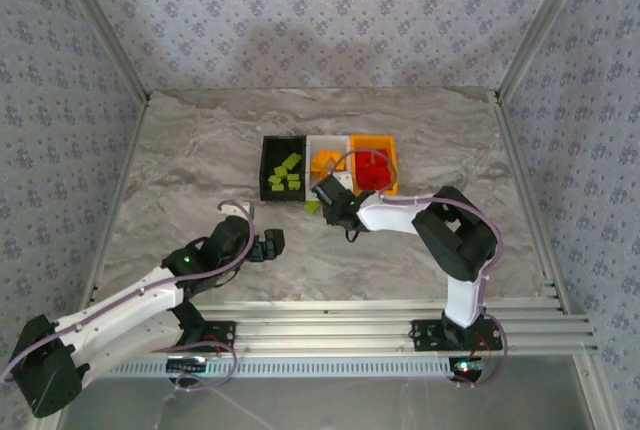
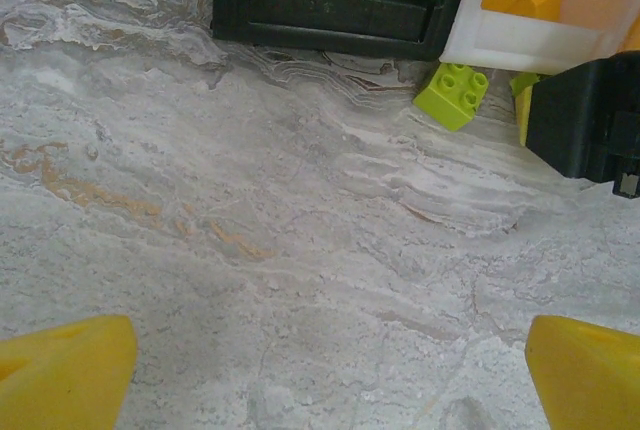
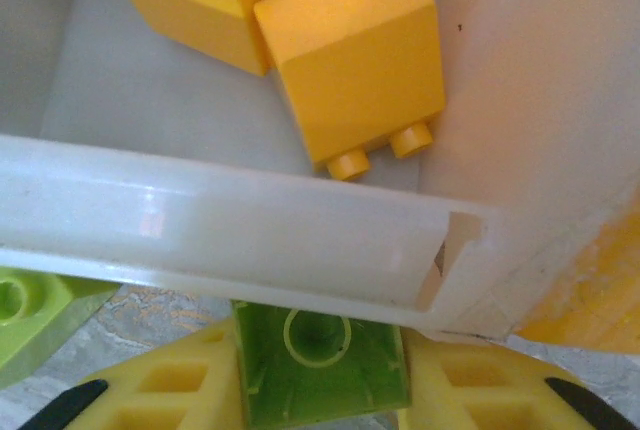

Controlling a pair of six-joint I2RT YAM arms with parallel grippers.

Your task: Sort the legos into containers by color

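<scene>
My right gripper (image 3: 320,390) is shut on a lime green lego (image 3: 320,365), its hollow underside facing the camera, right against the white container's near rim (image 3: 250,240). Several orange-yellow legos (image 3: 350,60) lie inside that container. A second green lego (image 3: 30,310) sits on the table just to the left, also seen as a green lego (image 2: 452,95) in the left wrist view. The black container (image 1: 283,168) holds several green legos, and the orange container (image 1: 374,163) holds red ones. My left gripper (image 2: 325,390) stands open over bare table, well short of the black container (image 2: 330,15).
The three containers stand side by side mid-table, the white container (image 1: 328,165) in the middle. The right gripper's black body (image 2: 585,115) is close to the white container's corner. Marbled tabletop lies open to the left and front; papered walls enclose the table.
</scene>
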